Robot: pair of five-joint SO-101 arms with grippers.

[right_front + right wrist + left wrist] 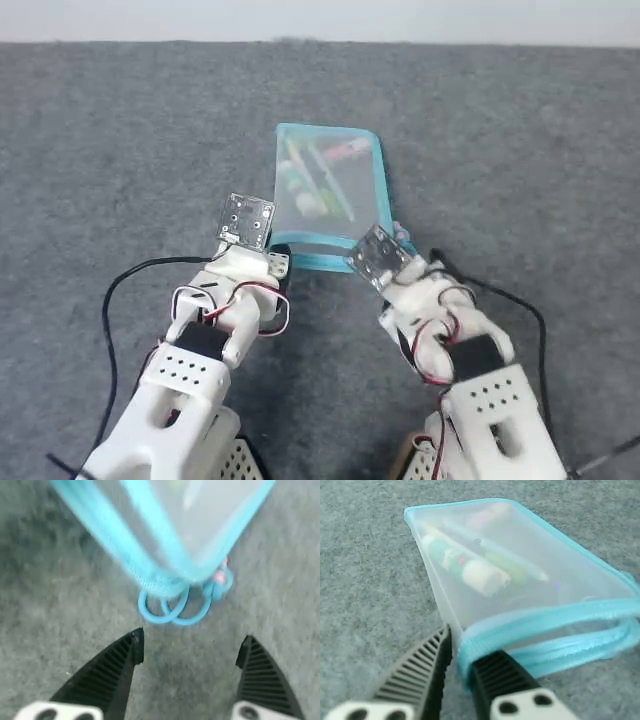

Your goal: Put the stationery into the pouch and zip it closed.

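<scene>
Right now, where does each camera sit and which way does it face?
High view: fixed above and behind the arms, looking down at the pouch on the table; both arms show.
Left wrist view: on the left wrist, facing along the left end effector, shut on the pouch's edge.
Right wrist view: on the right wrist, facing past the open right end effector at the zipper loop.
Shared: all show the pouch; high and left wrist views show the stationery.

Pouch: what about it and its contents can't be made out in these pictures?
- Near corners of the pouch: high view, under the left gripper and right gripper.
- How far the zip is closed: right wrist view, blurred by the hand's motion.
- Stationery: left wrist view, hazy through the pouch wall; exact items unclear.
</scene>
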